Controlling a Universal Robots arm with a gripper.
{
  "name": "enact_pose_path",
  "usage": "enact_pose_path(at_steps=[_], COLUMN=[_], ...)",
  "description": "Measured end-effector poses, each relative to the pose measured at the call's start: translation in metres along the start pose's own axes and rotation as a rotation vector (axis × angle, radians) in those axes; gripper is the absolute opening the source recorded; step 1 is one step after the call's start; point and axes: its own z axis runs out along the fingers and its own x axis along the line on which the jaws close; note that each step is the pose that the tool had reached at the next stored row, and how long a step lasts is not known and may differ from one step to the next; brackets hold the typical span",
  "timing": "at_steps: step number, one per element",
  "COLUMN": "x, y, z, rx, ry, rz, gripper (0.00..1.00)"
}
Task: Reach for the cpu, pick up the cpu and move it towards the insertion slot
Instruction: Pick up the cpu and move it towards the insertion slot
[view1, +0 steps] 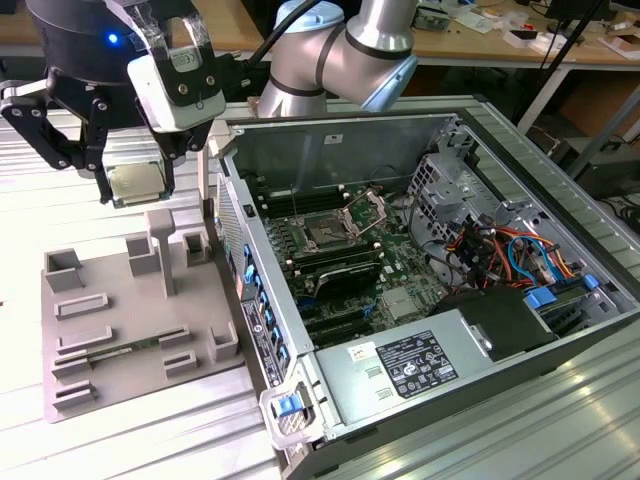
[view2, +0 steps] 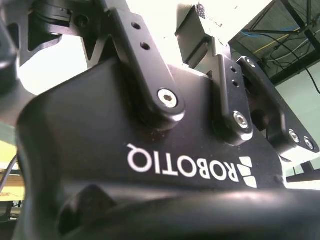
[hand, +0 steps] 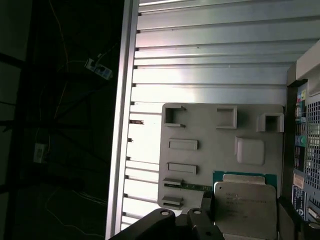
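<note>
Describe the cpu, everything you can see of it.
The cpu is a flat square chip with a pale silvery metal lid; the first wrist view shows a green board edge around it. It sits roughly level, clamped between the black fingers of the gripper. It is held clear above the grey tray, to the exterior view's left of the open computer case.

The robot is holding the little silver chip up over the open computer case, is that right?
Not quite. The fingers do hold the cpu, but it hangs over the grey tray beside the open computer case, as the exterior view shows.
</note>
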Motion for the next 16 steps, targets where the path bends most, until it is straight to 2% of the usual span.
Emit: enact_pose_path(at_steps=[16], x=[-0.0133], y=[-0.0012], z=[0.0007], rx=[0.0000], ry=[0.0001], rz=[0.000], gripper=[0.55])
